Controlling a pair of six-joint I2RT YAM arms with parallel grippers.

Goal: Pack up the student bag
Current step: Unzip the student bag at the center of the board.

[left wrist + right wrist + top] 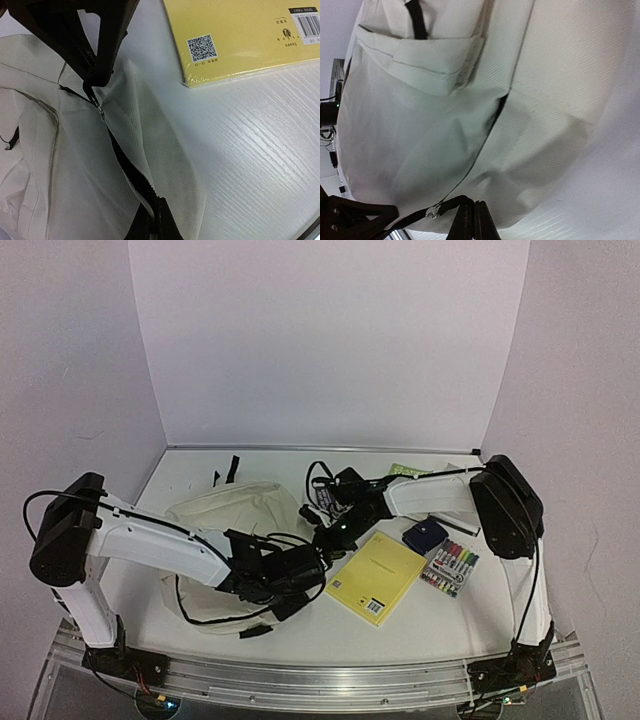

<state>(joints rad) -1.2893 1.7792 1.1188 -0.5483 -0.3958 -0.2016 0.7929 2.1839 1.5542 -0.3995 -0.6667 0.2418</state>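
On the white table (430, 630): large soft cream fabric student bag (235, 515) with black zipper trim lies slumped at 9 o'clock of centre.
Left gripper (154, 220): clamped on the bag's zipper edge.
Right gripper (471, 220): pinched shut on the zipper's pull tab, close by.
Risk: thin trim or tab may slip from its pinch; limp cloth may drag toward the flat yellow book (378, 577) at its 3 o'clock instead of opening.
Writing: QR code (202, 47) and barcode (305, 22) on the book; print too small to read.
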